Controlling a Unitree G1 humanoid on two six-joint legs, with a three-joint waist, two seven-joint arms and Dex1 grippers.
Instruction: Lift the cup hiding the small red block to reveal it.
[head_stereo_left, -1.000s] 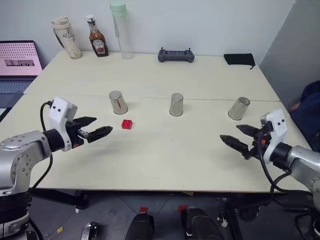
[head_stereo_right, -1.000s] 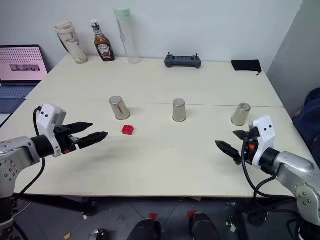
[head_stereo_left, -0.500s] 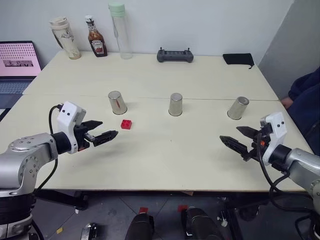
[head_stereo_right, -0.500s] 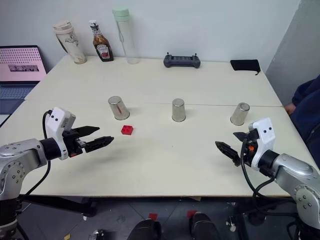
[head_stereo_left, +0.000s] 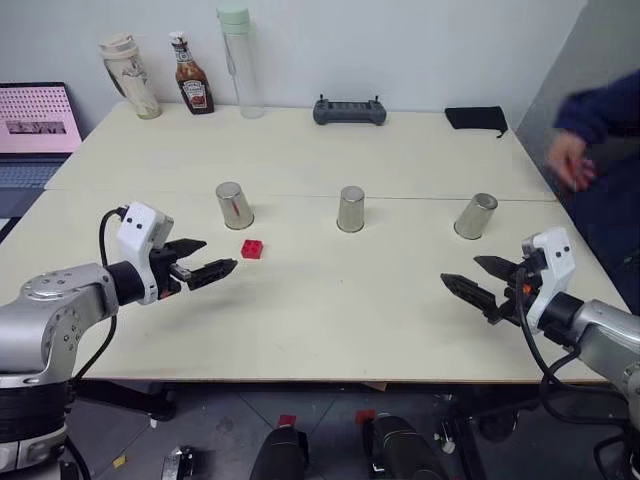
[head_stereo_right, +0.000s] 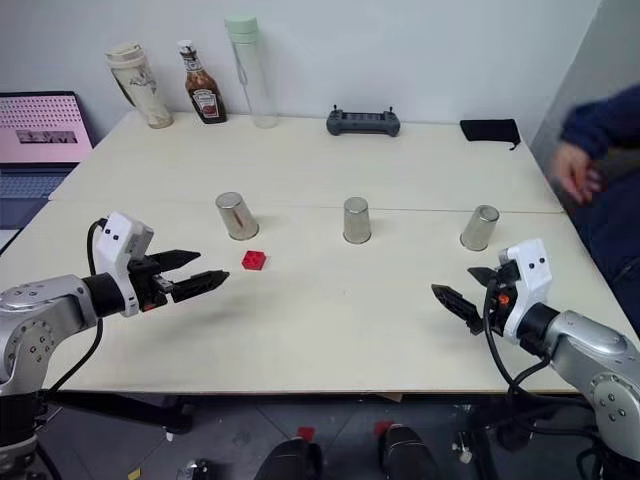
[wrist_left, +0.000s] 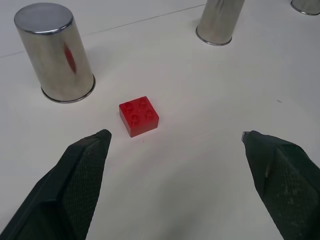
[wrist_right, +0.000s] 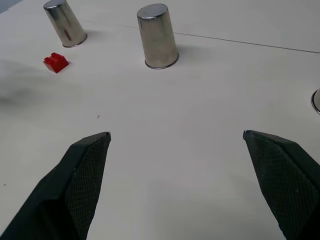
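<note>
Three alike silver cups stand upside down in a row on the table: left (head_stereo_left: 235, 204), middle (head_stereo_left: 351, 208), right (head_stereo_left: 476, 215). The small red block (head_stereo_left: 252, 248) lies uncovered on the table just in front of the left cup; no cup is over it. My left gripper (head_stereo_left: 220, 254) hovers open just left of the block, empty. In the left wrist view the block (wrist_left: 139, 116) lies ahead between the spread fingers (wrist_left: 75, 175). My right gripper (head_stereo_left: 459, 270) hangs open and empty near the front right, in front of the right cup.
Along the back edge stand a beige tumbler (head_stereo_left: 128, 75), a ketchup bottle (head_stereo_left: 192, 75), a clear bottle with a green cap (head_stereo_left: 240, 60), a dark controller (head_stereo_left: 350, 110) and a black pouch (head_stereo_left: 476, 118). A laptop (head_stereo_left: 35, 125) sits far left. A person's hand (head_stereo_left: 568, 160) hovers at the right.
A person's hand and blue sleeve have risen into view at the right edge. Both grippers stay open and about where they were; cups and block have not moved.
</note>
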